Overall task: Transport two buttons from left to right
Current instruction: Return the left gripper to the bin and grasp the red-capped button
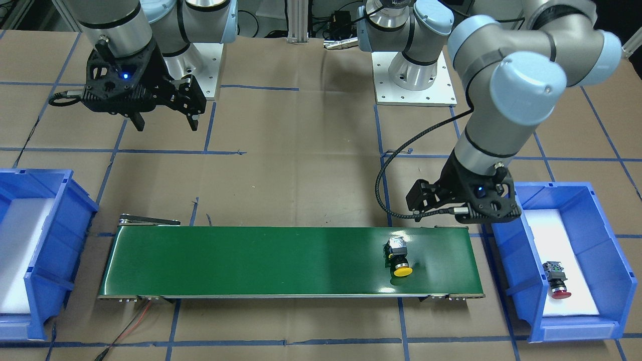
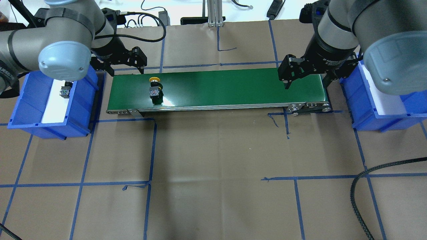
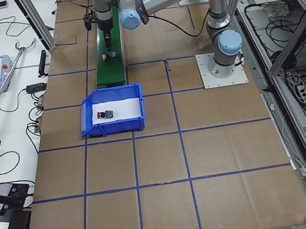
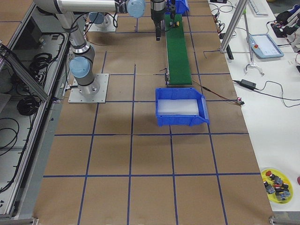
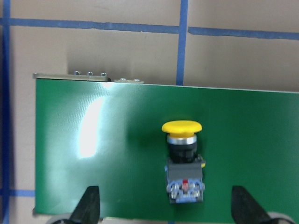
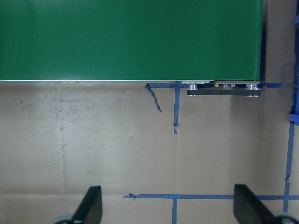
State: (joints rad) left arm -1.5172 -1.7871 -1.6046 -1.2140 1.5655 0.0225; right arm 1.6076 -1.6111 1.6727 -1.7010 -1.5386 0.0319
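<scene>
The yellow button [image 1: 399, 259] lies on its side on the green conveyor belt [image 1: 251, 260], near the belt's left-arm end; it also shows in the overhead view [image 2: 154, 87] and the left wrist view [image 5: 183, 161]. The red button [image 1: 556, 281] lies in the blue bin [image 1: 506, 250] on the robot's left. My left gripper [image 1: 435, 203] is open and empty, above the belt just behind the yellow button, its fingertips [image 5: 88, 205] apart on both sides. My right gripper [image 2: 307, 83] is open and empty over the table on my side of the belt's other end, and its fingertips [image 6: 91, 207] frame bare paper.
An empty blue bin [image 2: 377, 110] with a white liner stands past the belt's end on the robot's right. Brown paper with blue tape lines covers the table [image 2: 217, 160]. A black cable [image 2: 363, 180] loops at the near right. The belt's metal end bracket [image 6: 224, 89] lies beyond the right gripper.
</scene>
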